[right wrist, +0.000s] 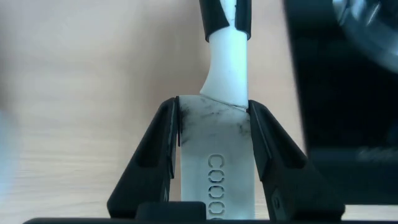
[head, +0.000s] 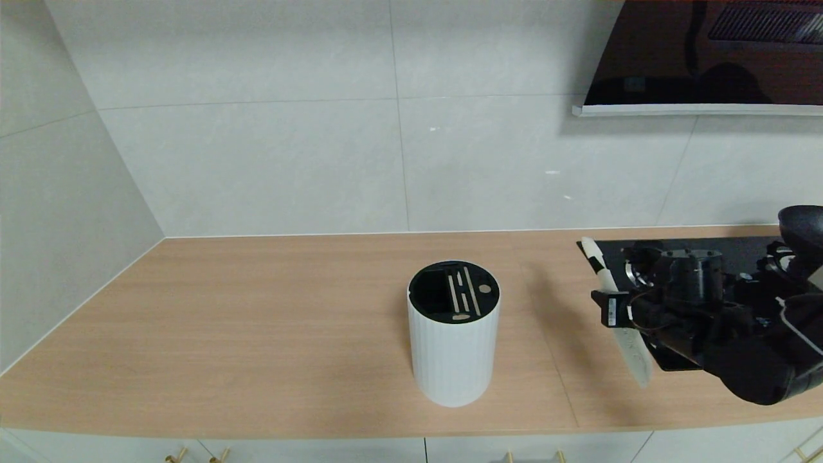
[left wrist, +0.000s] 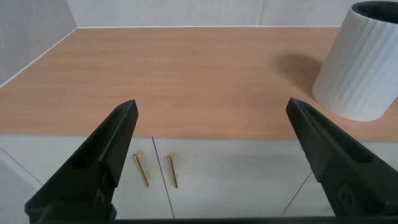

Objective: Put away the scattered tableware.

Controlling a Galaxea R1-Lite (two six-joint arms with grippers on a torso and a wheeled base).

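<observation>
Right gripper [head: 614, 308] is clamped across the blade of the white knife [head: 633, 350], held by the cooktop's [head: 746, 245] edge, off to the right of the white ribbed knife holder [head: 453, 350]. I'd tip the blade down, line it up with a narrow slot [head: 464, 290] up top and go slow. Path across the counter [head: 257, 321] looks unblocked to me, and the left gripper [left wrist: 211, 111] hangs by the front edge, jaws spread wide.

wall [head: 257, 128]: pale grey tiles | counter [head: 257, 321]: light wood | cabinets [left wrist: 236, 180]: white, brass handles [left wrist: 171, 170]
</observation>
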